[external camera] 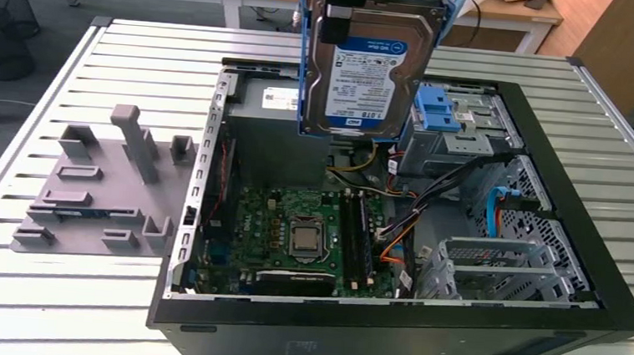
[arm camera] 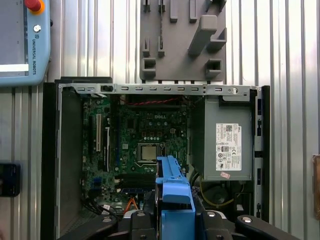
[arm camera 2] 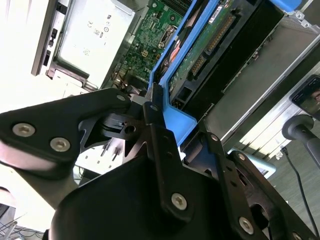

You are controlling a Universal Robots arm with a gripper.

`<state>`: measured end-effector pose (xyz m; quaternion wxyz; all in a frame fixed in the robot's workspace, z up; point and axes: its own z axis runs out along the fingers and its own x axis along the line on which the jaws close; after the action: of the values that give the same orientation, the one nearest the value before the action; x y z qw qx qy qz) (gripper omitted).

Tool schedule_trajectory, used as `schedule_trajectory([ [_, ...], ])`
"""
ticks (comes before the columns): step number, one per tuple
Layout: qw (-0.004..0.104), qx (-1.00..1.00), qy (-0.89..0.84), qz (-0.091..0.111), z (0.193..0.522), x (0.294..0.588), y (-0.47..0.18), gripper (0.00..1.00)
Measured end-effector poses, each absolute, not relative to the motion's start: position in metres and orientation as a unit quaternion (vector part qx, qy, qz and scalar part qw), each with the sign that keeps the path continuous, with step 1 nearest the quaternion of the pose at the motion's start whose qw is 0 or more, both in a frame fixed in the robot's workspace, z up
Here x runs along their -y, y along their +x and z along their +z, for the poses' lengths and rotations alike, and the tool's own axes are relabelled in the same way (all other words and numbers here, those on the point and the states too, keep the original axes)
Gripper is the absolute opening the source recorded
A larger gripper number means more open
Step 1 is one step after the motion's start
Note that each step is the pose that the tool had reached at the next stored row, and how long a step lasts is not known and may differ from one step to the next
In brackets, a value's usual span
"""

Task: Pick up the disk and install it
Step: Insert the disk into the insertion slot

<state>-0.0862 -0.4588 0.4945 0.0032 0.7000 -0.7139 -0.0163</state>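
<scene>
The disk (external camera: 364,72) hangs upright above the open computer case (external camera: 580,246), its blue-and-white label facing the exterior camera. Its blue carrier frame (external camera: 301,51) runs along its sides. My gripper (external camera: 345,16) is shut on the disk's upper end. In the second wrist view, the black fingers (arm camera 2: 160,145) clamp the blue carrier frame (arm camera 2: 175,117), and the computer's green circuit board (arm camera 2: 210,42) shows beyond them. The first wrist view looks straight down: the frame's blue edge (arm camera: 174,192) sits between the gripper's (arm camera: 175,217) fingers, over the motherboard (arm camera: 145,145).
Inside the case are a grey power-supply box (external camera: 271,111), a drive cage with a blue latch (external camera: 450,111), a silver cage (external camera: 495,269) and loose cables (external camera: 450,195). A grey fixture plate (external camera: 98,196) lies to the exterior view's left on the slatted table (external camera: 19,282). A teach pendant (arm camera: 25,45) lies beyond the case.
</scene>
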Motion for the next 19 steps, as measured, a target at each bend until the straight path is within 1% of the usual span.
schedule_trajectory([
  [11,0.003,0.714,0.7,-0.016,0.495,0.459,-0.086,0.37],
  [19,0.003,0.714,0.7,-0.016,0.495,0.47,-0.086,0.37],
])
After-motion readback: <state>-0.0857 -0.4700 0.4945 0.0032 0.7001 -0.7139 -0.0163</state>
